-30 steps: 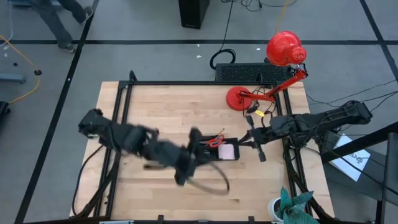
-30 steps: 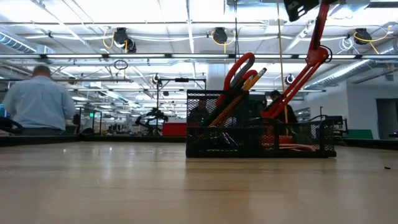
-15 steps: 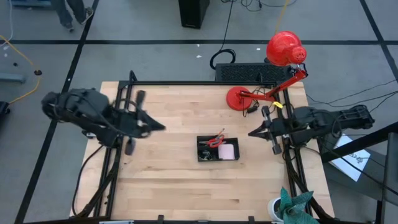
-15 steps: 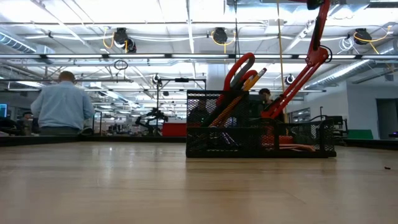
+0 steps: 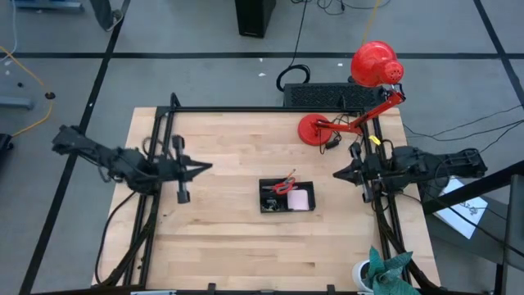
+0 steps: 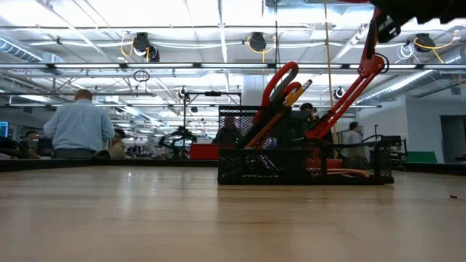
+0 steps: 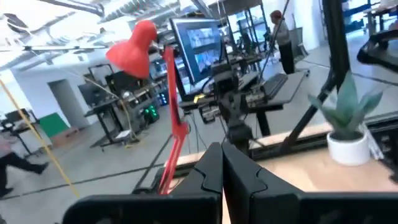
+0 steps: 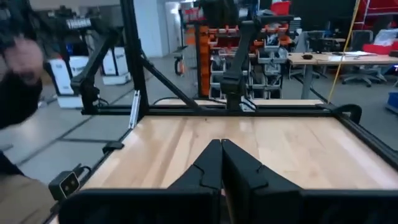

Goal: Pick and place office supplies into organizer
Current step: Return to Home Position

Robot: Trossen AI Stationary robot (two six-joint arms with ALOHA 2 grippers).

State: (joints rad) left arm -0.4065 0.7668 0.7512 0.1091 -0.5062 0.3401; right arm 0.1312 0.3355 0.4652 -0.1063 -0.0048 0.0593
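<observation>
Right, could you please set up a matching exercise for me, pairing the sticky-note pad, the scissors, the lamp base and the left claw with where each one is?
Things:
1. pink sticky-note pad
2. scissors
3. lamp base
4. left claw

Places:
A. shut, over the left part of the table
B. standing handles-up in the organizer
C. on the tabletop, outside the organizer
D. lying in the organizer, at its end toward the right claw

Pairs: 1-D, 2-B, 3-C, 4-A
</observation>
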